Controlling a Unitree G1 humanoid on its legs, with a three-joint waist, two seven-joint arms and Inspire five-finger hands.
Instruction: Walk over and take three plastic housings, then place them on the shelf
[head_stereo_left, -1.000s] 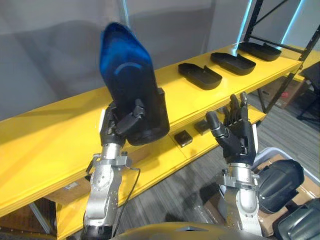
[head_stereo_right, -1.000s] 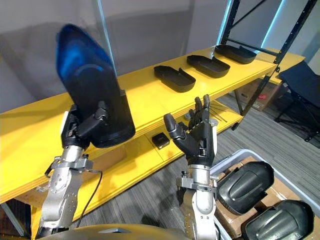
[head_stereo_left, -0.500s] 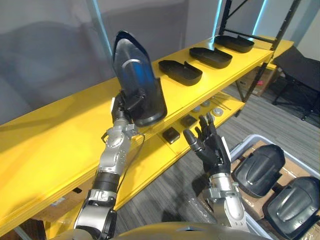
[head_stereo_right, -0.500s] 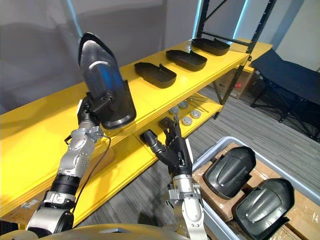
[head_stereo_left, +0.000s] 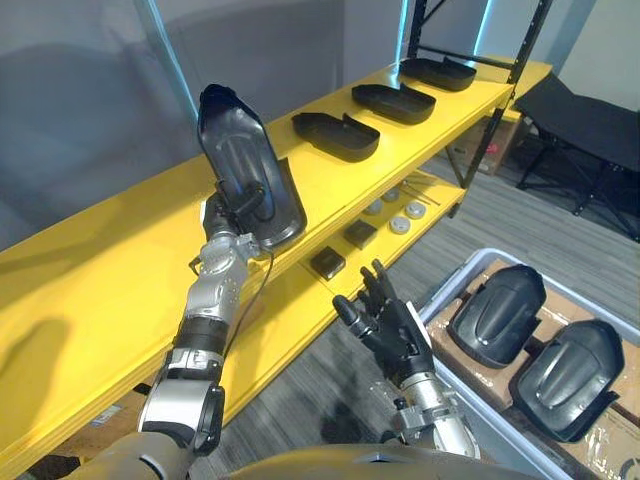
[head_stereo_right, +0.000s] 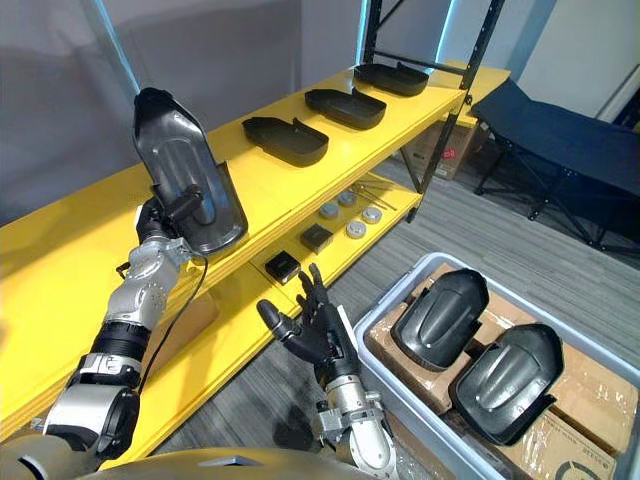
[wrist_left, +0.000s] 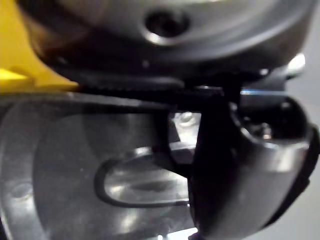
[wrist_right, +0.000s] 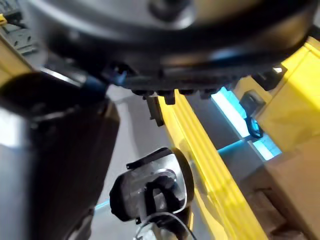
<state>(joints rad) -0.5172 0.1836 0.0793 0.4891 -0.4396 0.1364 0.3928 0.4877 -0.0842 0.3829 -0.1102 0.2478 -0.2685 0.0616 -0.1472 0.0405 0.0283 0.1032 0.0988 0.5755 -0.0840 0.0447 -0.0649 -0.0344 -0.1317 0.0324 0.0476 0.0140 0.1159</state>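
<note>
Left hand (head_stereo_left: 238, 212), fingers curled round an upright plastic housing (head_stereo_left: 235, 150), holds it above the yellow shelf (head_stereo_left: 110, 270), where three housings (head_stereo_left: 392, 103) lie further right. Right hand (head_stereo_left: 390, 330) hangs spread, empty; setting-down apparently remains.

Black housing (head_stereo_left: 243, 168), yellow shelf (head_stereo_left: 90, 290), grey streaked floor (head_stereo_right: 500, 235), brown cardboard (head_stereo_right: 585, 395), pale grey bin (head_stereo_right: 398, 287)

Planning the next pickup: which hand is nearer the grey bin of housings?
Right. The right hand hangs open beside the bin's near corner; the left hand is up at the shelf, gripping a housing.
</note>
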